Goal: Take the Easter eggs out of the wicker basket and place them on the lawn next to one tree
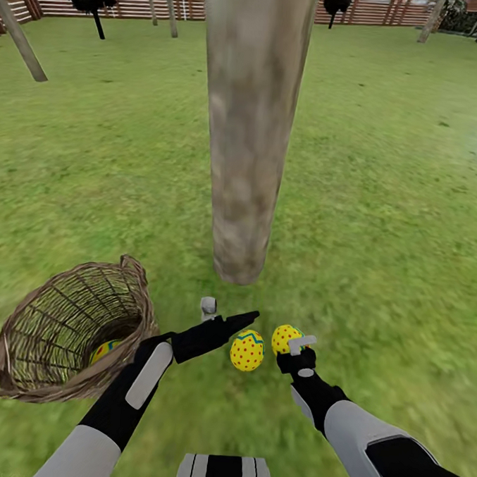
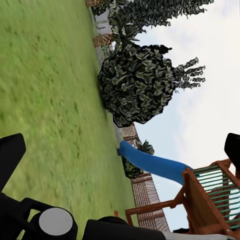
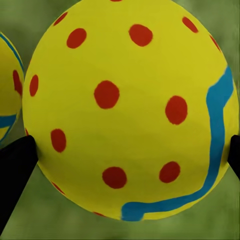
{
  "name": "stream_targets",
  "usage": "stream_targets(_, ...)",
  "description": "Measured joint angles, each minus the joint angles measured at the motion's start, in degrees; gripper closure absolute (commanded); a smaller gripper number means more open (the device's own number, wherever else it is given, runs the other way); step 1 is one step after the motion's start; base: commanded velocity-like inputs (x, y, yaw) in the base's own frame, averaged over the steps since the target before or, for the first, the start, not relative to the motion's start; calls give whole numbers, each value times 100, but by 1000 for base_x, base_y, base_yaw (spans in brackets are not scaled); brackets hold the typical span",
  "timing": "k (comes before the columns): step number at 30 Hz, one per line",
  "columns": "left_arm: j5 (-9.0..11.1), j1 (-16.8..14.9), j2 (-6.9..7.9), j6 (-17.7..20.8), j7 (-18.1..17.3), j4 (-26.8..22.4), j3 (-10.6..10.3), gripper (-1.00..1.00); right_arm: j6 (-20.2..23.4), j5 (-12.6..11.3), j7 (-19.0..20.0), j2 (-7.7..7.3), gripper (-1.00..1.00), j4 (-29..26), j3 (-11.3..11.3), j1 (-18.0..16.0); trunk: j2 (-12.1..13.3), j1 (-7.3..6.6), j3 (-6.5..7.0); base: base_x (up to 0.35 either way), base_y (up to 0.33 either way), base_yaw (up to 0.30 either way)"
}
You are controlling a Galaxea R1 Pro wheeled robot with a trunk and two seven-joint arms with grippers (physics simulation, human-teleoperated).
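Roughly two-thirds done, by my read. Nearest the robot, the right gripper [image 1: 293, 343] sits at an egg [image 1: 286, 338] low over the lawn [image 1: 380, 226]. In the right wrist view that egg [image 3: 127, 107] bulks between two dark fingertips [image 3: 15, 170], one at each flank and seemingly touching, so the fingers look closed around it. Whether it already rests on the grass or is a bit above it, I can't tell.

Just beside it, toward the left arm, a second egg [image 1: 247, 350] lies on the lawn with no finger on it; its edge shows in the right wrist view [image 3: 7, 95]. The left gripper [image 1: 224, 315] is just beside that egg: one dark finger points toward it, the other, paler, sticks up. Fingers spread wide, holding nothing. The left wrist view looks past them across grass to a bush [image 2: 142, 82], a blue slide [image 2: 155, 165] and a wooden playset [image 2: 200, 197].

Further to the robot's left, the wicker basket [image 1: 39, 378] stands upright, mouth facing up. The third egg [image 1: 103, 349] is inside, partly seen through the open top. That one is left.

Beyond both placed eggs, the tree [image 1: 249, 126] trunk meets the grass near them, so both count as next to it in my judgement. Fence [image 1: 211, 0] and thinner trees are far back.

Remaining: release the right egg, then fetch the basket egg to the same trunk.
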Motion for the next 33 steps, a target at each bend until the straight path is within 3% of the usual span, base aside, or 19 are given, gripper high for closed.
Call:
stream_targets(10,-1,1,-4,0,0,13,0,-100,-6,-8,-6,2,100,-25,-2,1,-13,26,-281,0,0,0)
stream_targets(20,1,1,1,1,0,35,9,-100,-83,-8,-8,2,100,-25,-9,2,-14,23,-373,172,0,0)
stream_targets(33,0,1,1,-1,-36,20,9,-100,-79,11,-11,3,100,-34,29,-1,-17,30,-535,4,0,0)
